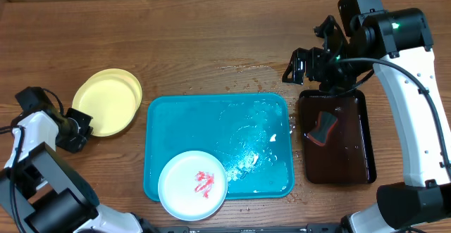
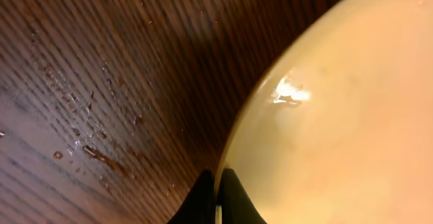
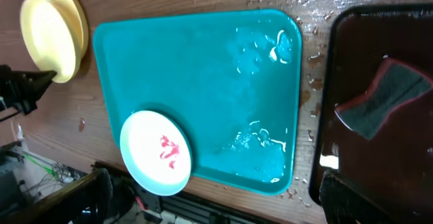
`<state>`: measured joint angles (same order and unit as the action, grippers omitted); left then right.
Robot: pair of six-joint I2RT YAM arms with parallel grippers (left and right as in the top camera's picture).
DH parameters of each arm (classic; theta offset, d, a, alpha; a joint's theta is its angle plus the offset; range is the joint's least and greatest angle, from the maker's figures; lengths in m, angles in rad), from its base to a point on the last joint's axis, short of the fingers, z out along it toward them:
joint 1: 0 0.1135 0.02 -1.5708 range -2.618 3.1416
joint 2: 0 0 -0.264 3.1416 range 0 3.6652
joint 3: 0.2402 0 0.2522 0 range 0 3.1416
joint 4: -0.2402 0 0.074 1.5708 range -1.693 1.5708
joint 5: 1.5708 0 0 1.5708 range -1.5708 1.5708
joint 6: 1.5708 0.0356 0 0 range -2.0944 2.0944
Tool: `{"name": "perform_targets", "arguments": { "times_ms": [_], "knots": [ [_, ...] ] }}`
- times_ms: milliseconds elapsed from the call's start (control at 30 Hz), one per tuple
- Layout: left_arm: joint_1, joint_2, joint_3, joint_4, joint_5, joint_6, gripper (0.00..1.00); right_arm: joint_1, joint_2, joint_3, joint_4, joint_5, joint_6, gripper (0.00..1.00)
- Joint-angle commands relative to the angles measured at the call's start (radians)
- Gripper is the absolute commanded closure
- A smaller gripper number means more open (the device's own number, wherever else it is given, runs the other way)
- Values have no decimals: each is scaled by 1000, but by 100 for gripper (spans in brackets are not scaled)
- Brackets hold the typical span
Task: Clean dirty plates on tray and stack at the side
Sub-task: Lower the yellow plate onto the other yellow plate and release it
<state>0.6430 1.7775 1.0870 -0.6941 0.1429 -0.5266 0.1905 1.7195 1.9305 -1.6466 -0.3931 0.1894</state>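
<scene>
Smeared plate (image 1: pixel 192 184) on tray (image 1: pixel 211 127) lies right of and nearer the base than left end effector (image 1: pixel 86 122), which pinches yellow plate (image 1: pixel 106 99) rim, so left arm's closer; right end effector (image 1: pixel 309 55), spread, hangs beside sponge (image 1: pixel 324 126).

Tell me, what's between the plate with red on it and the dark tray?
Just the blue tray's wet, puddled floor, then a thin strip of damp wooden table, shown overhead.

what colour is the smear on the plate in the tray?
Red smear on the white middle of the plate; clear in the overhead view.
</scene>
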Motion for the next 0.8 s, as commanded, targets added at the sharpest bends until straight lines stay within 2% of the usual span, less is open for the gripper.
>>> {"name": "perform_targets", "arguments": {
  "times_ms": [0,67,167,367,567,600,700,767],
  "knots": [
    [-2,15,11,8,0,-28,96,6,-14,0,2,4,-4,0],
    [-3,14,30,6,17,-27,96,6,-14,0,6,4,-4,0],
    [-3,14,60,0,48,-27,83,6,-14,0,14,4,-4,0],
    [-16,14,107,-12,95,34,40,6,-14,0,19,4,-4,0],
    [-82,14,131,-16,94,109,37,6,-14,0,26,4,-4,0],
    [-96,14,140,-17,93,113,39,6,-14,0,26,4,-4,0],
    [-138,14,157,-19,74,112,50,6,-14,0,24,4,-4,0],
    [-161,14,159,-19,61,112,50,6,-14,0,22,4,-4,0]
  ]
}}
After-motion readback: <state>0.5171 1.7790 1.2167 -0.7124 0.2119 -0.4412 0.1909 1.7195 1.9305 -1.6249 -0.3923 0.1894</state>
